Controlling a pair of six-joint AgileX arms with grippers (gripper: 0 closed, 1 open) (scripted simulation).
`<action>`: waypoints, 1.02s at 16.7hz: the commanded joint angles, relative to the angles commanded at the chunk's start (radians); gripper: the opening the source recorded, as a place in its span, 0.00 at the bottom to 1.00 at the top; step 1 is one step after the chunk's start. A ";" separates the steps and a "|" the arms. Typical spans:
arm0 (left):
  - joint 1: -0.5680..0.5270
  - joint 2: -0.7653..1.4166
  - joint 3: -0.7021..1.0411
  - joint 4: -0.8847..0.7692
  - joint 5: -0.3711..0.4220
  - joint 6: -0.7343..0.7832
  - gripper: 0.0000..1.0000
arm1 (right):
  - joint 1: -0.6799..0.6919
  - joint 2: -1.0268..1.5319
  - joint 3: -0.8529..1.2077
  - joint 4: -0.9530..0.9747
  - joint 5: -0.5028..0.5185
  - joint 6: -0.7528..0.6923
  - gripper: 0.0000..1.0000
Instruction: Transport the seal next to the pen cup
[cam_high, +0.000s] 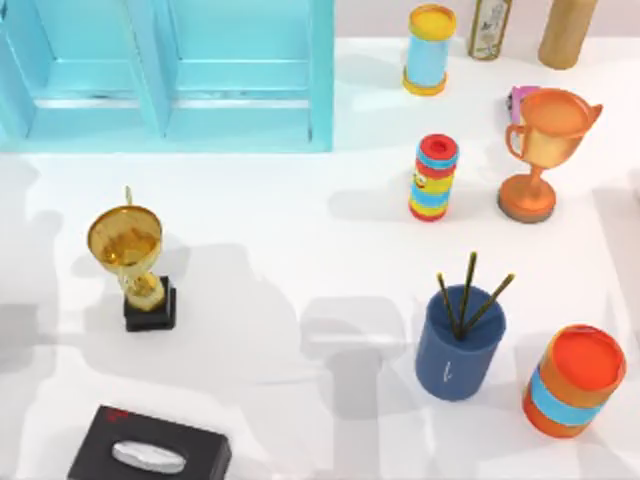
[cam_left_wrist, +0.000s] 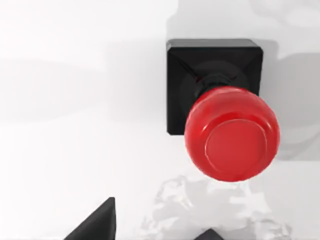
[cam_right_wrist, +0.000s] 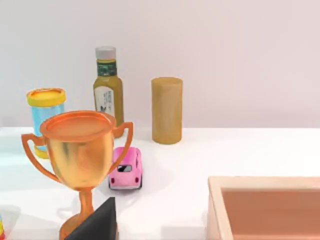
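A: Seal (cam_left_wrist: 220, 107) position ref. left gripper (cam_left_wrist: 155, 227)?
B: Upright on white table (cam_left_wrist: 60, 150), just ahead of the 2 black fingertips (cam_left_wrist: 97, 225), not touching. Fingers apart, holding nothing.
A: Pen cup (cam_high: 459, 345)?
B: Top view, table's right side, beside orange can (cam_high: 573, 381).
A: Right gripper (cam_right_wrist: 97, 222)?
B: Near copper trophy (cam_right_wrist: 82, 160); state: cannot tell.

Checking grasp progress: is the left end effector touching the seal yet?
Apart. In the left wrist view, white table separates the left end effector fingertips from the seal.
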 joint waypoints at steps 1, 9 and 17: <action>0.000 0.000 0.000 0.000 0.000 0.000 1.00 | 0.000 0.000 0.000 0.000 0.000 0.000 1.00; 0.000 0.043 -0.176 0.230 0.000 0.001 1.00 | 0.000 0.000 0.000 0.000 0.000 0.000 1.00; 0.003 0.082 -0.298 0.381 0.000 0.005 1.00 | 0.000 0.000 0.000 0.000 0.000 0.000 1.00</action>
